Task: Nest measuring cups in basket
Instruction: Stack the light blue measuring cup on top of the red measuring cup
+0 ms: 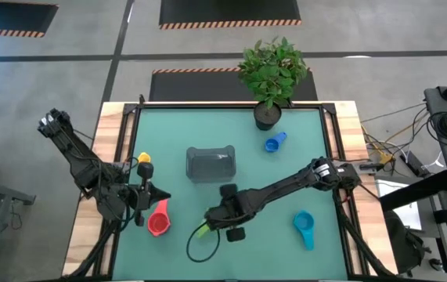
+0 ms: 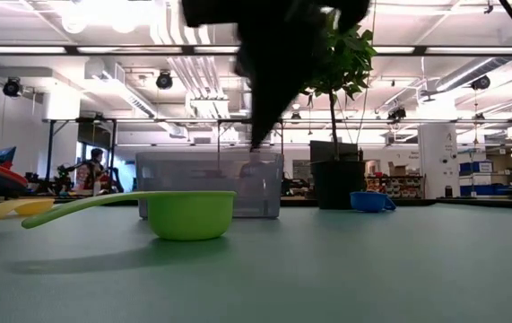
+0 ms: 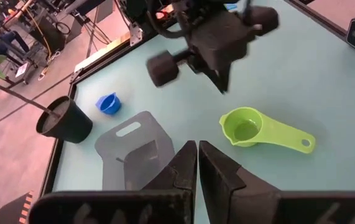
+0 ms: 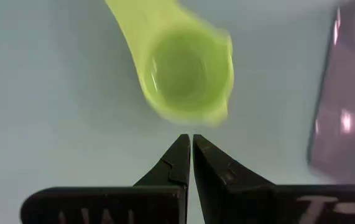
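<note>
The green cup (image 4: 186, 78) lies just ahead of my right gripper (image 4: 187, 146), pinched closed, empty, with bare counter (image 1: 278, 243) around; basket (image 1: 210, 164) beside.

The grey basket (image 1: 211, 164) stood mid-table, upright. A green cup (image 3: 247, 127) lay upright near its front, red (image 1: 158, 222) and yellow (image 1: 144, 158) cups to the left, teal (image 1: 304, 228) and blue (image 1: 274, 142) to the right.
</note>
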Motion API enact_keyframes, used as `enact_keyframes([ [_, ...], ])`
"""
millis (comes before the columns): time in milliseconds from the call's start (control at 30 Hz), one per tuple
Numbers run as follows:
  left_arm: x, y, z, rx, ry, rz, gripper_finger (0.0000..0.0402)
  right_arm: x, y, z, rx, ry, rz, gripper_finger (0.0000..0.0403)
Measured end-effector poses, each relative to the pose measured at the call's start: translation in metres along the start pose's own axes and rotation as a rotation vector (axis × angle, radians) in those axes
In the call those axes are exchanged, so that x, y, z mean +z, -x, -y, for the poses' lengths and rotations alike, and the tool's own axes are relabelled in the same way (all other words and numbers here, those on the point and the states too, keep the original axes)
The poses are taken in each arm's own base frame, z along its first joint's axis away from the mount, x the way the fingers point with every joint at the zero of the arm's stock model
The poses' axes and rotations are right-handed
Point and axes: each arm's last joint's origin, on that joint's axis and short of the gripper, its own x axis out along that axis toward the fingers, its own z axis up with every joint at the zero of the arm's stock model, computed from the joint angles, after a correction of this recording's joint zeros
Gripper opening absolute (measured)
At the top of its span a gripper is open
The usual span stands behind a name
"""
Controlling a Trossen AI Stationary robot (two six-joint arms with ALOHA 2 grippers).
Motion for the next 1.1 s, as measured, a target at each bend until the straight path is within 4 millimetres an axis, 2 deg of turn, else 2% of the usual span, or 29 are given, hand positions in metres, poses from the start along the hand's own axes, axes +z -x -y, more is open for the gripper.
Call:
enact_keyframes([
  [167,0.0,-0.002,0.002,0.0,-0.004,-0.004,0.0,-0.02,0.025,0.0,-0.01,-0.097,-0.096,0.0009],
  [300,0.0,-0.002,0.001,0.0,-0.003,-0.003,0.0,-0.04,0.044,-0.008,-0.009,-0.16,-0.055,0.0009],
  [400,0.0,-0.001,0.001,0.0,-0.002,-0.003,0.0,-0.063,0.054,-0.014,-0.031,-0.238,-0.012,0.0009],
  [533,0.0,-0.001,0.001,0.0,-0.003,-0.003,0.0,-0.101,0.062,-0.016,-0.014,-0.456,0.004,0.0009],
  [767,0.0,-0.001,0.001,0.0,-0.002,-0.003,0.0,-0.16,0.074,-0.024,0.055,-0.92,-0.086,0.0009],
  [900,0.0,-0.001,0.001,0.0,-0.004,-0.003,0.0,-0.179,0.082,-0.029,0.078,-1.097,-0.104,0.0022],
  [1100,0.0,-0.001,0.001,0.0,-0.008,-0.002,0.0,-0.191,0.079,-0.038,0.058,-1.221,-0.134,0.0082],
])
